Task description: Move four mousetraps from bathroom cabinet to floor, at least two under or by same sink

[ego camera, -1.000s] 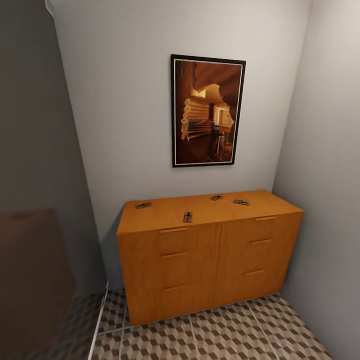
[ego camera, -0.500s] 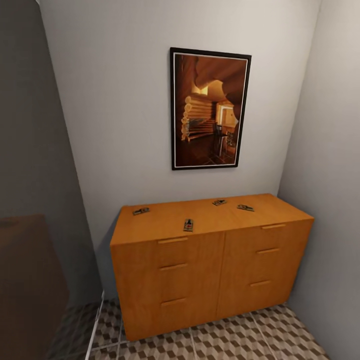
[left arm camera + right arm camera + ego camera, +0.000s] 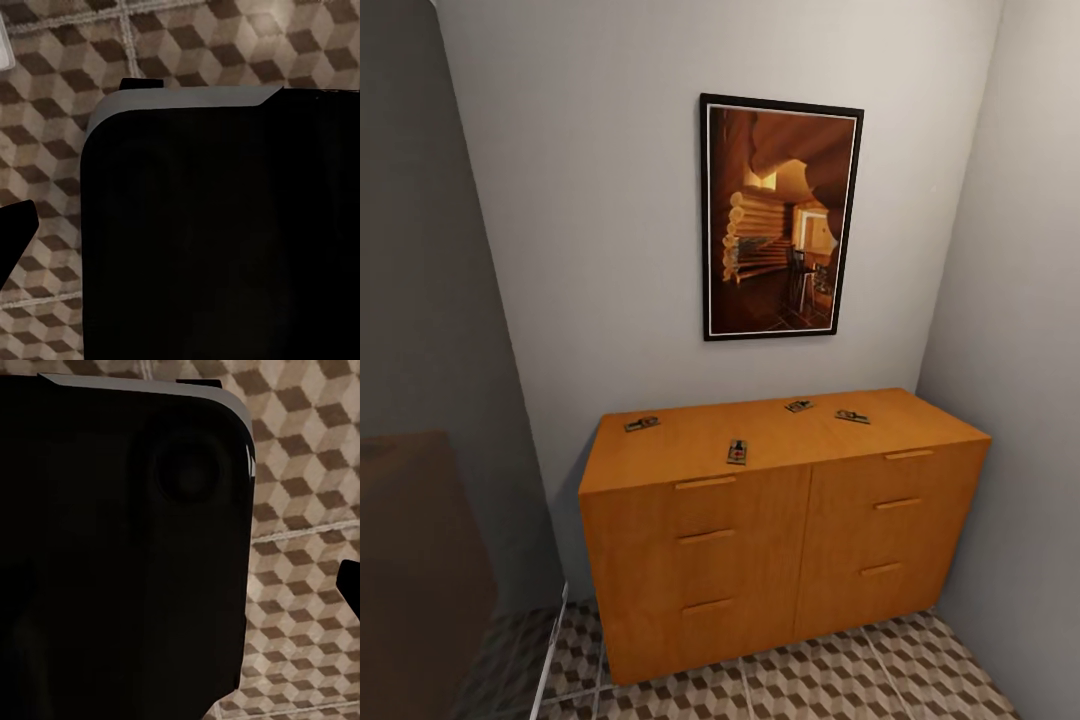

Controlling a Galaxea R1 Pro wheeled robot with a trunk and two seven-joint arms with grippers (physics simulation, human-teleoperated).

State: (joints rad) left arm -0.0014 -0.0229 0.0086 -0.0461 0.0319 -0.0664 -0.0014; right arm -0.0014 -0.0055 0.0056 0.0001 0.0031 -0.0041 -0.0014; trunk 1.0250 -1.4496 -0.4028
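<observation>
Walls (image 3: 610,200): pale grey, meeting in a corner at the right behind the cabinet.
Floor (image 3: 810,690): square tiles with a brown, beige and grey cube print and pale grout lines; seen in the head view below the cabinet, and in both wrist views (image 3: 45,150) (image 3: 300,547) beside a large black robot body.
Cabinet (image 3: 780,540): orange-brown wood, standing on the tiles against the back wall, two columns of drawer fronts with thin bar handles, flat top.
Picture (image 3: 780,218): dark frame, warm brown cabin scene, hanging on the back wall above the cabinet.
Mousetraps: all four lie flat on the cabinet top, well apart from the floor. One (image 3: 642,424) sits near the left back edge, one (image 3: 737,452) near the front edge about mid-width, one (image 3: 798,405) toward the back right of centre, and one (image 3: 852,416) just to its right.
Left gripper: a black tip (image 3: 15,232) pokes in at the wrist view's edge; whether the jaws are apart or together cannot be told.
Right gripper: a black tip (image 3: 349,581) at the wrist view's edge; the jaw state cannot be told.
</observation>
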